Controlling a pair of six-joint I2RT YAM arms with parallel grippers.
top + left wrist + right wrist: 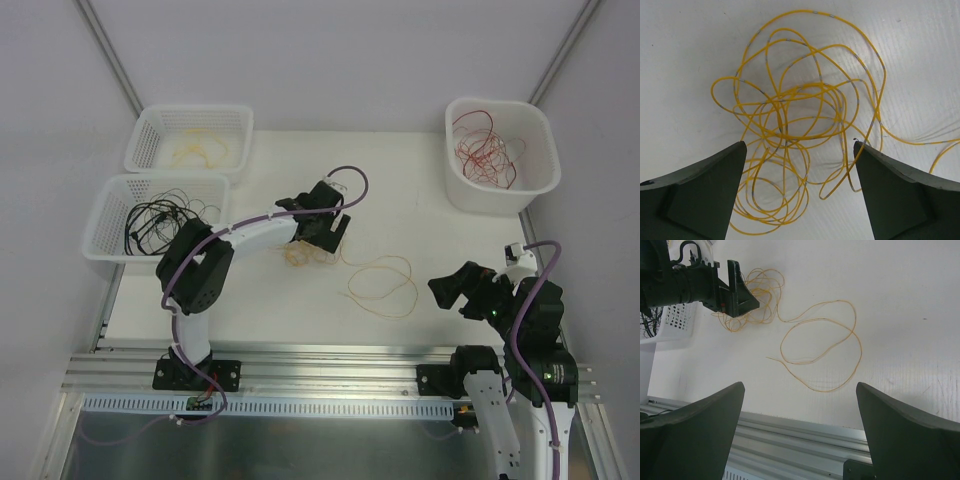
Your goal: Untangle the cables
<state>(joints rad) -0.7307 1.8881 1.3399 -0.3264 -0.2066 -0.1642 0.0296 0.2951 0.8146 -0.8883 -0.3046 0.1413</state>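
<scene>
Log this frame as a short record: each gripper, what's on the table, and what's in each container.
left gripper: open, low over the yellow tangle
right gripper: open, held back near its base, away from the cables
table: yellow tangle, with one loose loop trailing toward the right arm
far left basket: yellow cables
near left basket: black cables
right bin: red cables
held: nothing
</scene>
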